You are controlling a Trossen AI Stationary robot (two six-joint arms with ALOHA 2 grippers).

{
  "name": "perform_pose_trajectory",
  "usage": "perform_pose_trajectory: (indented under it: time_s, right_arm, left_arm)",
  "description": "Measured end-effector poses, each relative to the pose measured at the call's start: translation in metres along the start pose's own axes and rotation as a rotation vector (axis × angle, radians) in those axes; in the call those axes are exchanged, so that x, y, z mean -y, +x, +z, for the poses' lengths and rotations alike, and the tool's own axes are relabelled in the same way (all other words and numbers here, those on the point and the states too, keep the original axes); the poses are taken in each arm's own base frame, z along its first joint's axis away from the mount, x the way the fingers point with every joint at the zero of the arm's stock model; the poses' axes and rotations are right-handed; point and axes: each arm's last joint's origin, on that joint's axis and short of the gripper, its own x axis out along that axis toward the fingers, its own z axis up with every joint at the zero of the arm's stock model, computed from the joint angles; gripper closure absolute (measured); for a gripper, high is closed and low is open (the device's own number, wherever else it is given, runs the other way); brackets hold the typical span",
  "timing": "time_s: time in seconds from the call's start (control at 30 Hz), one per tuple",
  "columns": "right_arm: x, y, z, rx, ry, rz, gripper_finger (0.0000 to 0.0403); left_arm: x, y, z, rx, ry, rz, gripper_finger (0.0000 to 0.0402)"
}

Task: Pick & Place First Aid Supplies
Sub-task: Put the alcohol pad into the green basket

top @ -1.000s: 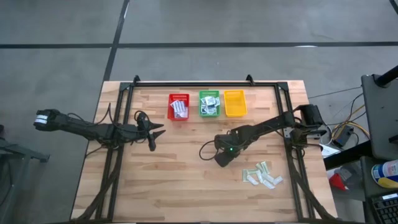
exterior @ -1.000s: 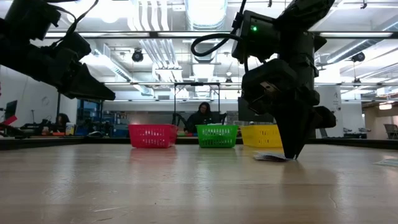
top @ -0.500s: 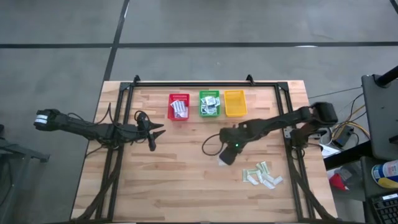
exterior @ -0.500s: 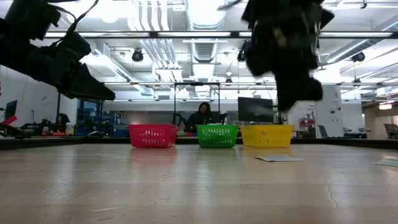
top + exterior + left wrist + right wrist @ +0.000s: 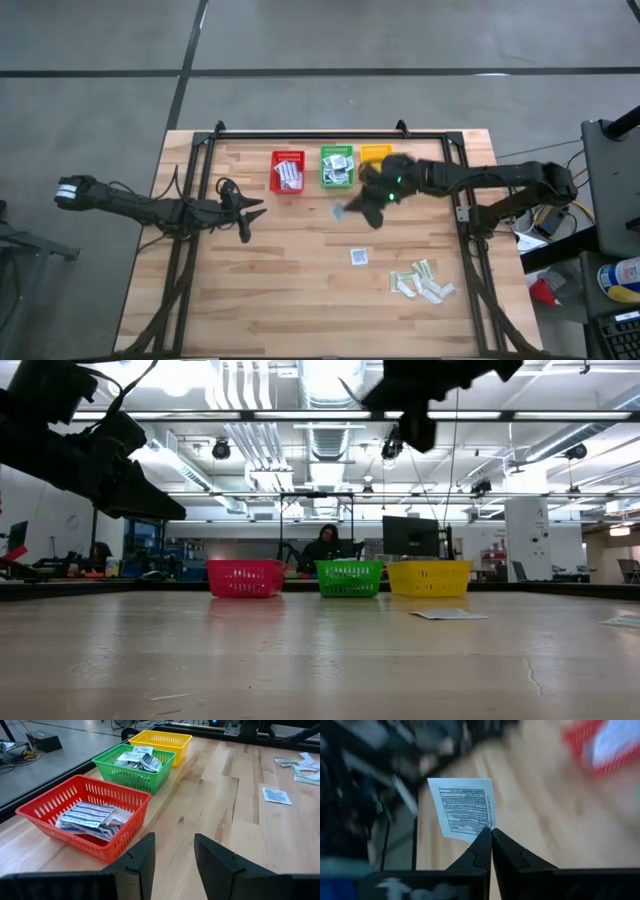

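My right gripper point(image 5: 350, 208) hangs above the table just in front of the green basket point(image 5: 336, 166), shut on a small square white packet point(image 5: 465, 807) with printed text. A second square packet point(image 5: 358, 256) lies flat on the wood nearer the front, and a pile of pale strips point(image 5: 422, 282) lies toward the front right. The red basket point(image 5: 85, 815) holds oblong striped packets and the green one point(image 5: 137, 765) holds small square packets. My left gripper point(image 5: 174, 855) waits open at the table's left point(image 5: 245, 210), level with the red basket. My right gripper pinches the square packet at the corner of its near edge point(image 5: 487, 826) between its two fingertips point(image 5: 481, 840). The fingers slant down from the table's right. The packet sticks out flat beyond the fingertips, lifted clear of the table.
The yellow basket point(image 5: 377, 160) stands to the right of the green one, partly under my right arm. All three baskets stand in a row at the far edge inside a dark frame point(image 5: 310, 133). A person sits in the room behind the baskets point(image 5: 325, 550).
My right gripper has risen from the table's front middle and swung toward the far edge, to the green basket, rolling and tipping up from pointing down as it went. It carries one square packet, lifted clear. Another square packet stays where the gripper was.
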Motion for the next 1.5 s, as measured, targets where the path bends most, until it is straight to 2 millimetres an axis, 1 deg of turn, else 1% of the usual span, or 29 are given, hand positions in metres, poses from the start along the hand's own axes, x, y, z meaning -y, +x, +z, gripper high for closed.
perform_pose_trajectory:
  time_s: [0.17,0.3,0.5,0.6,0.7,0.83,0.97,1.07,1.17,1.37,1.5]
  right_arm:
    - [0.018,-0.009,0.033,0.224,-0.039,0.017,0.0395]
    - [0.036,-0.011,0.048,0.316,-0.077,-0.021,0.0395]
    - [0.065,-0.006,0.056,0.403,-0.101,-0.293,0.0395]
    - [0.081,0.000,0.059,0.391,-0.084,-0.412,0.0395]
    - [0.097,0.008,0.066,0.287,-0.038,-0.505,0.0395]
    - [0.115,0.022,0.080,0.074,-0.008,-0.623,0.0395]
    - [0.125,0.032,0.102,-0.105,-0.037,-0.713,0.0395]
    - [0.133,0.041,0.116,-0.234,-0.066,-0.744,0.0395]
    - [0.140,0.052,0.128,-0.322,-0.095,-0.757,0.0394]
    - [0.159,0.078,0.132,-0.542,-0.137,-0.764,0.0395]
    - [0.168,0.087,0.132,-0.658,-0.152,-0.762,0.0394]
  left_arm:
    - [0.000,0.000,0.000,0.000,0.001,0.000,0.0268]
    - [0.000,0.000,0.000,0.000,0.001,0.000,0.0268]
    - [0.000,0.000,0.000,-0.001,0.002,0.000,0.0268]
    - [0.000,0.000,0.000,-0.001,0.003,0.001,0.0268]
    - [0.000,0.000,0.000,-0.001,0.004,0.001,0.0268]
    - [0.000,0.000,0.000,-0.001,0.004,0.001,0.0268]
    - [0.000,0.000,0.000,-0.001,0.004,0.001,0.0268]
    - [0.000,0.000,0.000,-0.001,0.004,0.001,0.0268]
    - [0.000,0.000,0.000,-0.001,0.004,0.001,0.0268]
    - [0.000,0.000,0.000,-0.001,0.004,0.001,0.0268]
    - [0.000,0.000,0.000,-0.001,0.004,0.001,0.0268]
